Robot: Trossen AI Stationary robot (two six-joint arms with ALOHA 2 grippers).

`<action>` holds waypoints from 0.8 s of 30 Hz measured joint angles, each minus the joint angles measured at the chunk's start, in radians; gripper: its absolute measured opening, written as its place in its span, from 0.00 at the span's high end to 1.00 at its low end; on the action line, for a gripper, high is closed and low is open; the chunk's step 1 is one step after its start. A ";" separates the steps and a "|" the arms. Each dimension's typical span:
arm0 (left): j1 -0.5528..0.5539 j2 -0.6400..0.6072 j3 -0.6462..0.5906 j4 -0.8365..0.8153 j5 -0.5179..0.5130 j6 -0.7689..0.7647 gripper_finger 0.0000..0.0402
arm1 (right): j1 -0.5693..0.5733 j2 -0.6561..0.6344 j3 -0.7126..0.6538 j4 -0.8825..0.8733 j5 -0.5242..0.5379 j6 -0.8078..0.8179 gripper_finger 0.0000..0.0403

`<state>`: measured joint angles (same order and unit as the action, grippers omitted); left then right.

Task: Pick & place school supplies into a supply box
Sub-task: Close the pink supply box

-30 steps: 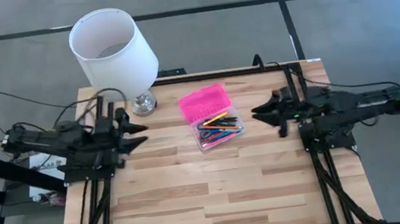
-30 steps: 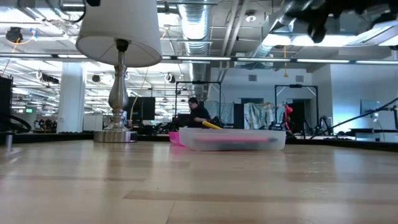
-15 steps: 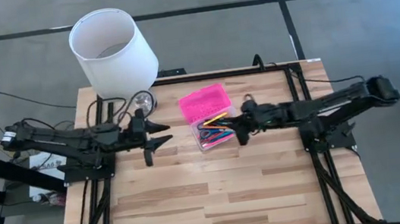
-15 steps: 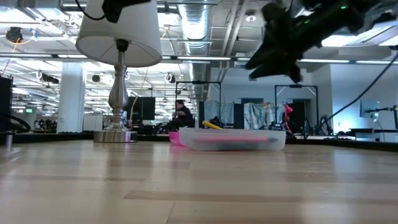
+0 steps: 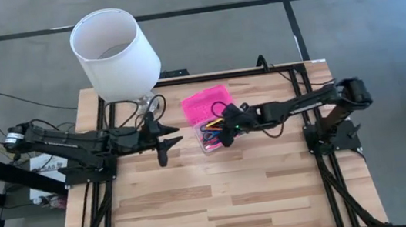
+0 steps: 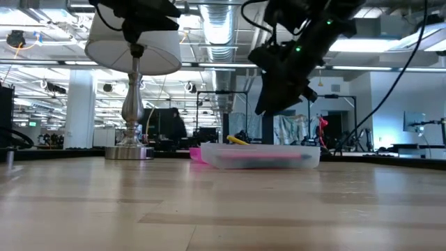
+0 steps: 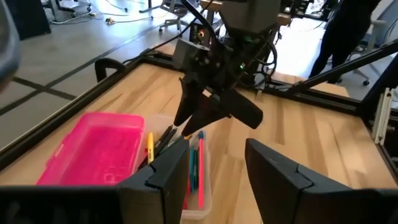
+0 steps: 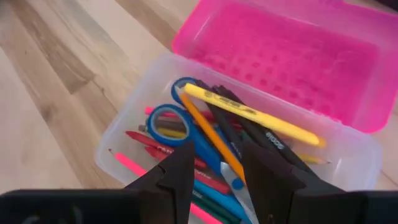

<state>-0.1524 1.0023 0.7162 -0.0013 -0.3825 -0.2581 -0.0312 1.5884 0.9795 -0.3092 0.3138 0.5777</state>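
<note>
**Right gripper over the open supply box**

The supply box (image 5: pixel 214 120) lies just above the centre of the high view, its pink lid (image 8: pixel 292 53) folded open behind the clear base (image 8: pixel 134 118). The school supplies (image 8: pixel 217 134) are piled inside the base: a yellow marker (image 8: pixel 249 112), an orange pencil, dark pens, pink and red ones, and the blue-handled scissors (image 8: pixel 168 118) on top.

The right gripper (image 5: pixel 228 131) hangs over the base, fingers pointing down at the pile (the low view shows it above the box, upper centre of the frame, not yet in it). To do this step well, I judge it should come down straight, pick one piece that lies proud of the rest, such as the yellow marker or a scissor loop, and close across its narrow side; a slanted approach risks catching the thin plastic wall and sliding the light box over the wood.

Its fingers (image 8: pixel 171 177) stand apart with a clear gap, holding and touching nothing.

The left gripper (image 5: pixel 166 143) waits left of the box, above the table, fingers (image 7: pixel 171 171) likewise apart and empty.
</note>
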 joint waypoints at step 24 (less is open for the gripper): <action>0.010 -0.003 0.000 0.000 -0.025 -0.033 0.62 | -0.010 0.234 0.178 -0.210 -0.097 0.078 0.69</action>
<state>-0.1421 0.9997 0.7162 -0.0017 -0.4072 -0.2907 -0.0411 1.8228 1.1577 -0.5191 0.2168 0.6556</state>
